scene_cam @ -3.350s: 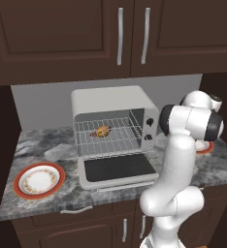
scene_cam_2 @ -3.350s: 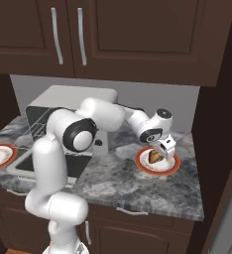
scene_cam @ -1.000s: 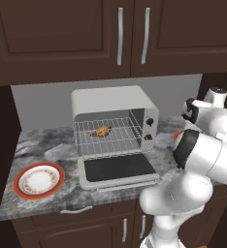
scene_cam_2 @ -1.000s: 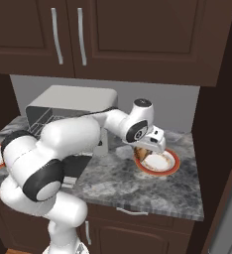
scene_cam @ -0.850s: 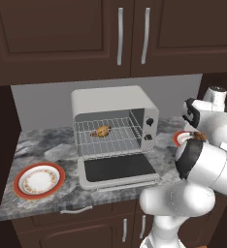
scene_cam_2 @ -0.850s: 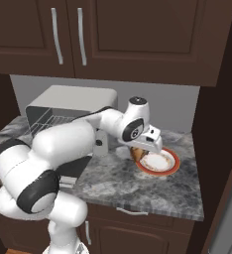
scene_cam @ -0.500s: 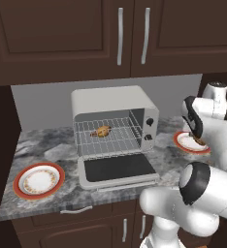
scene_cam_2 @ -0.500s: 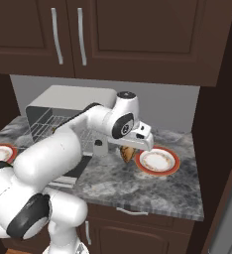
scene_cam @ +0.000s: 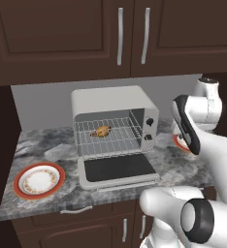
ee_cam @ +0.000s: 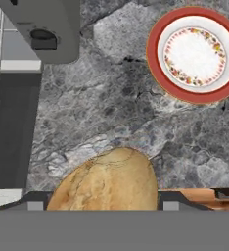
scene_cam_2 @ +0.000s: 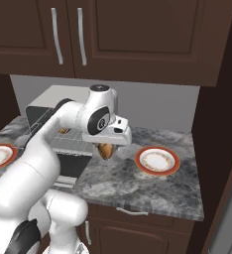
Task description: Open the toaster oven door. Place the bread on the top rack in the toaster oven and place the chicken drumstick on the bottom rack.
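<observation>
Toaster oven [scene_cam: 113, 128] stands open, door [scene_cam: 116, 169] flat on the counter, drumstick [scene_cam: 102, 131] already on a rack. Arm has swung off the right-hand plate [scene_cam_2: 157, 160] toward the oven. Gripper [scene_cam_2: 107, 150] now clamps the bread [ee_cam: 106, 181] between wide jaws, above the counter: pickup done, placement remains.

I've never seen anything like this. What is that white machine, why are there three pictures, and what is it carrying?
It's a rendered kitchen with a white robot arm. Two cameras ride behind it, left and right; the third sits on its hand, looking down. The gripper holds a bread roll above the stone counter. The plate beside it is empty, like another plate left of the toaster oven. The toaster oven door lies open, and a chicken drumstick rests on a wire rack inside.
</observation>
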Motion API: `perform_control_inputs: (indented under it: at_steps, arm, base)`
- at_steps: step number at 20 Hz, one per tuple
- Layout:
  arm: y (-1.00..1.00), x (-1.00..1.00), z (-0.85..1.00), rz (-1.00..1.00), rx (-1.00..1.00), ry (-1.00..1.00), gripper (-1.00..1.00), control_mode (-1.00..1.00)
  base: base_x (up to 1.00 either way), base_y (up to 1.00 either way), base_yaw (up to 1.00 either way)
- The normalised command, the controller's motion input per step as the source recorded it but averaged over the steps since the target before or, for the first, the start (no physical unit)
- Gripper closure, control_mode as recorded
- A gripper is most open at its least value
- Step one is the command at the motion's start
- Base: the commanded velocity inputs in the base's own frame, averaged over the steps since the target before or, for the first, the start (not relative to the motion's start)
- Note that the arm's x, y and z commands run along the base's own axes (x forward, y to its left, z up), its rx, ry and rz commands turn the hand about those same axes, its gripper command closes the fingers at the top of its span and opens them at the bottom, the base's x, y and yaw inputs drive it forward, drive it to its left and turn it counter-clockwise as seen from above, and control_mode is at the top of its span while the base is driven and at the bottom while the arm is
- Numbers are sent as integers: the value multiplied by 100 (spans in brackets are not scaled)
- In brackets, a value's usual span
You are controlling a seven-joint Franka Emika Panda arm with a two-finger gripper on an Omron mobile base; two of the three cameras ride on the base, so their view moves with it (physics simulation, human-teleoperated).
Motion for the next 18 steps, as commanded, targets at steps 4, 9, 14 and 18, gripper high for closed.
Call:
perform_control_inputs:
  at_steps: [4,9,14,18]
  arm:
    - [87,-14,21,21,-5,0,100,-100]
    - [88,-8,16,22,-6,0,100,-100]
    - [87,9,5,17,-8,0,100,-100]
    - [76,21,-5,18,-10,1,100,-100]
  base:
    - [0,0,0]
    - [0,0,0]
    - [0,0,0]
    - [0,0,0]
